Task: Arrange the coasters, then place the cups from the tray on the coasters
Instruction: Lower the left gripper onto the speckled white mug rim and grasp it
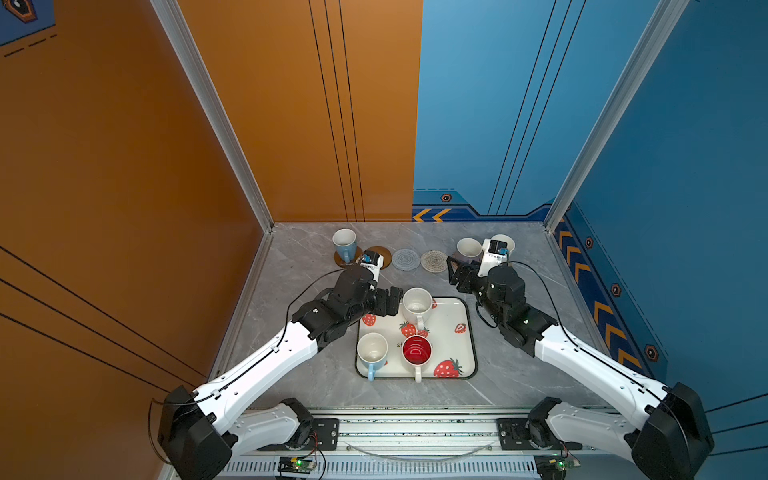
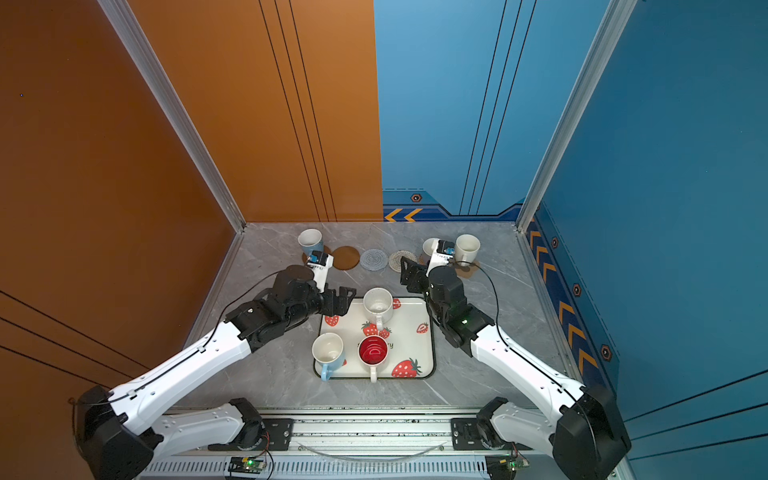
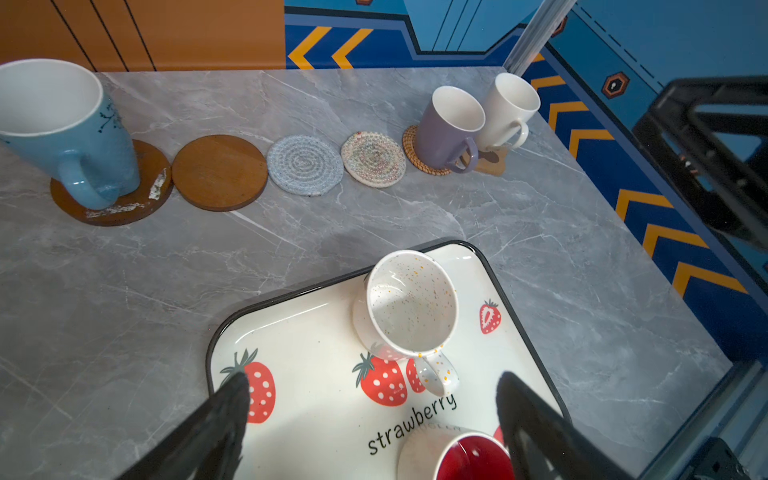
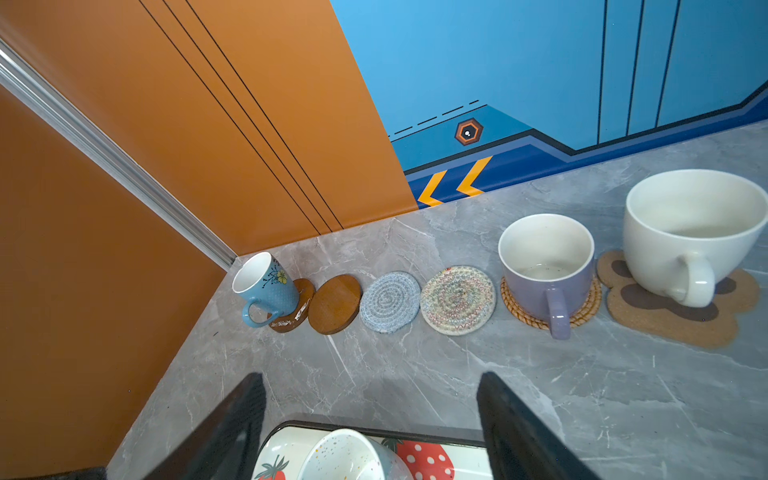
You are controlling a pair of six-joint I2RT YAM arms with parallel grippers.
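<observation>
Wooden disc (image 3: 219, 172), grey round (image 3: 305, 165) and cream round (image 3: 373, 159) bare mid-row, awaiting three mugs (image 1: 417, 350) on the strawberry tray (image 3: 299, 332); poises left jaws open, empty, beside the speckled mug (image 3: 411, 307) as if to grasp, parks right jaws open above the tabletop (image 4: 374, 374).

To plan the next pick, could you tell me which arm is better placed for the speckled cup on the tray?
Left, probably: the left gripper hangs open beside the speckled cup at the edge of the tray; the right gripper, also open, sits farther off.
</observation>
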